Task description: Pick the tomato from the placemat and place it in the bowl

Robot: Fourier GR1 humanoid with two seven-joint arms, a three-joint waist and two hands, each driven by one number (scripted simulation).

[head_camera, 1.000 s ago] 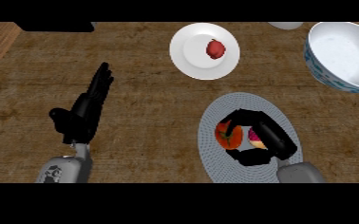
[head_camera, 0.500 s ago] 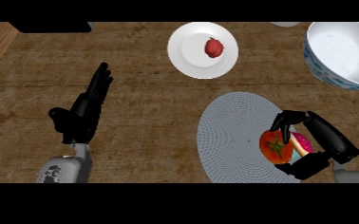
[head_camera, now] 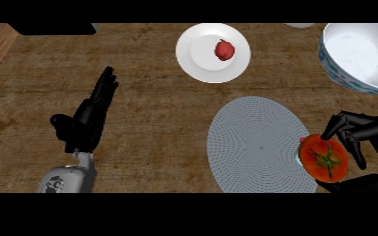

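The tomato (head_camera: pixel 325 159) is held at the right edge of the placemat (head_camera: pixel 251 145), gripped by the curled fingers of the right hand (head_camera: pixel 359 131) — whether it is clear of the weave cannot be told. The bowl (head_camera: pixel 353 55) stands beyond, at the view's upper right, partly cut off. A plate (head_camera: pixel 199 65) bearing a small red item (head_camera: pixel 224 50) lies to the bowl's left. The left hand (head_camera: pixel 87 122) is rested at the left, fingers straight. A slip is judged the main hazard — the tomato is round and only partly enclosed. The bowl's near rim could also be clipped by a low carry.
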